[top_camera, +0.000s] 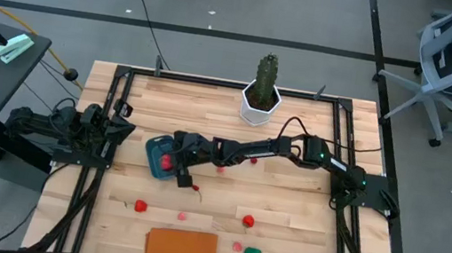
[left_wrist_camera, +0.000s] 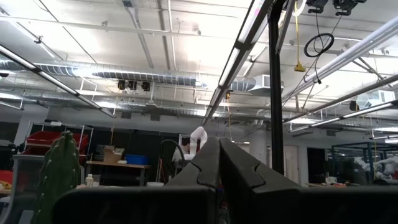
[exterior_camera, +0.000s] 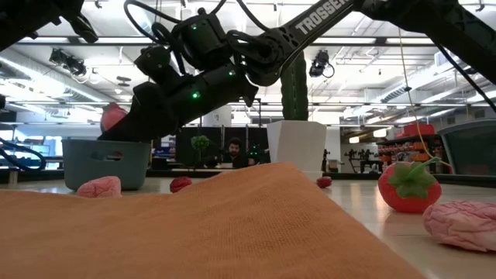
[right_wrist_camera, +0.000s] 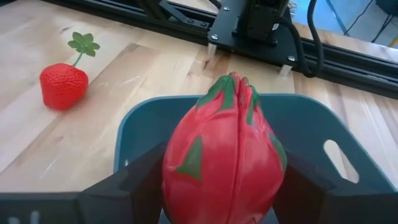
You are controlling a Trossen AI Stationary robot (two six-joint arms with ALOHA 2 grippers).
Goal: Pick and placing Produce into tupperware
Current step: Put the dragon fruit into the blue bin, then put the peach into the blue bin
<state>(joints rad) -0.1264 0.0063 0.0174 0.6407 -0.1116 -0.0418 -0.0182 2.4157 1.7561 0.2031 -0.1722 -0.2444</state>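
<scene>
Overhead, ducts (left_wrist_camera: 155, 74) above wooden table (top_camera: 282, 234)

Access above the tupperware (top_camera: 156, 154) is blocked by the right pincer (top_camera: 169, 161), closed around a red dragon fruit (right_wrist_camera: 224, 155) over its opening. The cactus (top_camera: 263, 85) obstructs the far edge of the surface (top_camera: 284, 216). The orange cloth (top_camera: 180, 250) occupies the near edge; scattered produce lies between, with bare wood around each piece.

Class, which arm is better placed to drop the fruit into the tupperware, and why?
The right arm, most likely. Its gripper holds the red dragon fruit directly over the teal tupperware, while the left gripper sits parked at the table's left edge, fingers shut.
</scene>
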